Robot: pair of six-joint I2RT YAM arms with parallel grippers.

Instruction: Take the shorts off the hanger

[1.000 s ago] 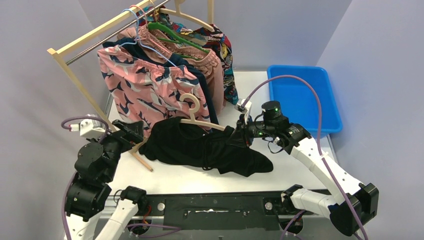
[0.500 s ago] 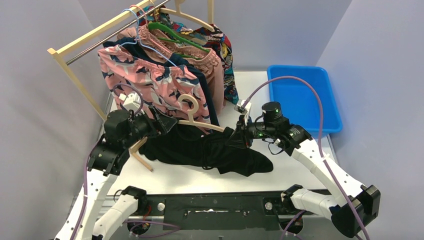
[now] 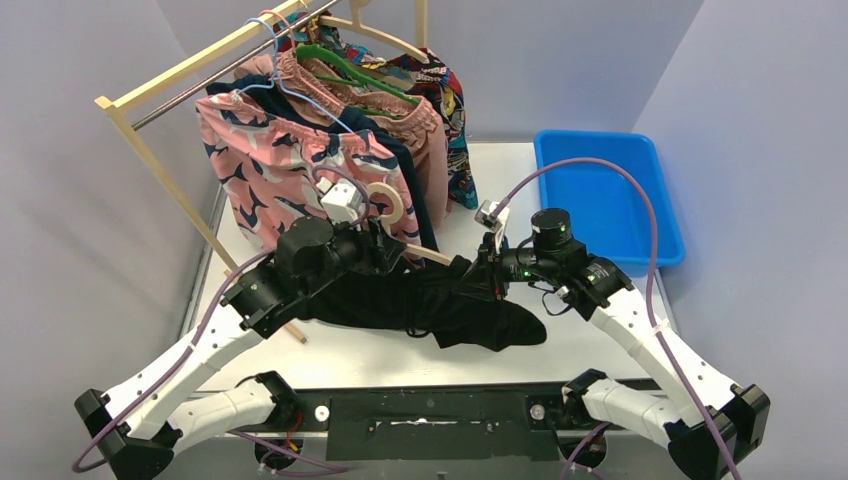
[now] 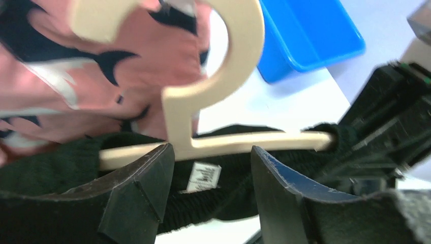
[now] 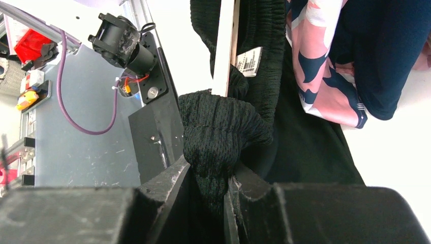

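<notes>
Black shorts [image 3: 420, 300] are held up over the tabletop [image 3: 380, 355], just in front of the rack [image 3: 150, 100], with the wood hanger [image 4: 223, 91] threaded through the waistband. Only the hook and bits of the bar show. The rest of the bar is buried in fabric. A white tag [image 4: 203, 177] peeks out below the bar, too blurry to read.

The right claw [image 5: 208, 178] is pinching a wad of the black waistband right at one tip of the hanger. Its fingers are pressed into the cloth, so you can't see the pads.

The left claw [image 4: 209, 168] is spread, one finger on each side of the hanger's neck with a clear gap only on the right finger's side. From above, the arm covers that whole spot, so only the wrist view shows it. I can't tell if it touches the bar.

Count: five shorts total. That's the black pair down here plus four on the rack: pink print [image 3: 290, 160], navy [image 3: 400, 160], dusty pink [image 3: 420, 130] and comic print [image 3: 455, 110]. The last three are mostly hidden behind each other. The hangers up there overlap too much to count.

One blue bin [image 3: 610, 190] sits off to the right.
</notes>
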